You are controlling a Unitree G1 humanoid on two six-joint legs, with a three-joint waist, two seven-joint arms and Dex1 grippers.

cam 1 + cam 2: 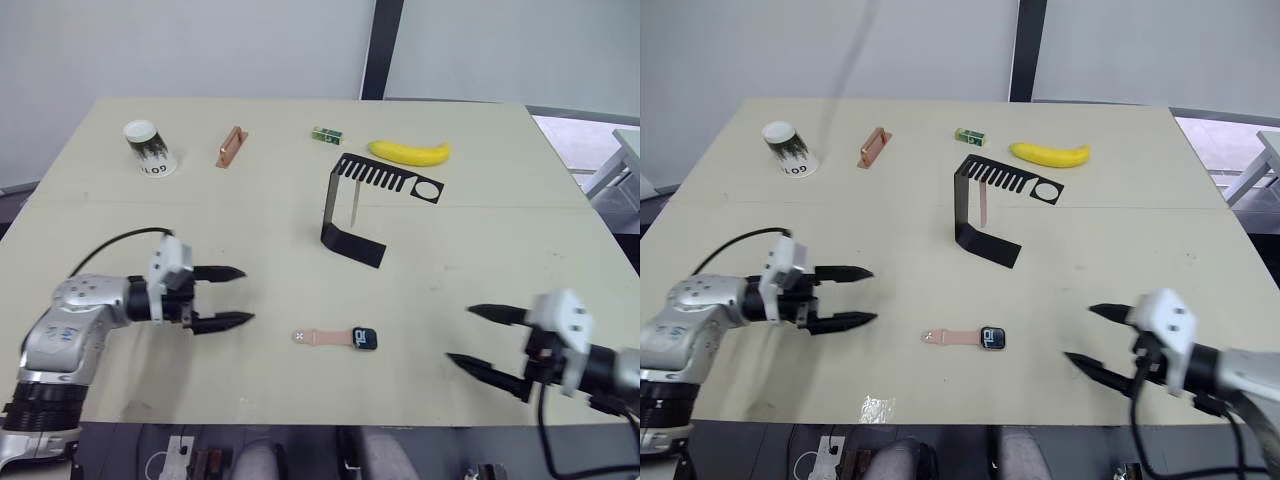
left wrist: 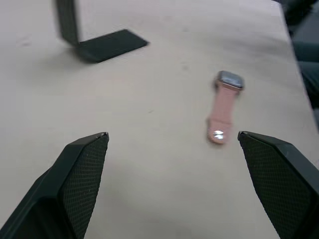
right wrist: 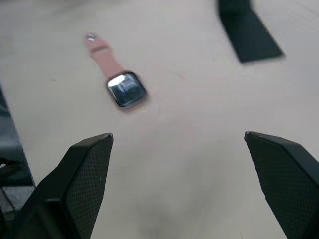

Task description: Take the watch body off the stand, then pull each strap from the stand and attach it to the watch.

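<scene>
Watch body (image 1: 365, 339) w/ strap (image 1: 322, 338) betw both open pincers, untouched

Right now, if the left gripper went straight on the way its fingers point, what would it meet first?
Probably the strap joined to the watch body: the open left gripper points across the table toward it, nothing between. Its line may pass just behind the strap's free end.

You could read one marking: the paper cup (image 1: 148, 146), standing at the table's far left, carried dark characters near its rim that looked like "G01" or "109", seen upside down. The small green box's (image 1: 326, 134) print was too small to read.
</scene>
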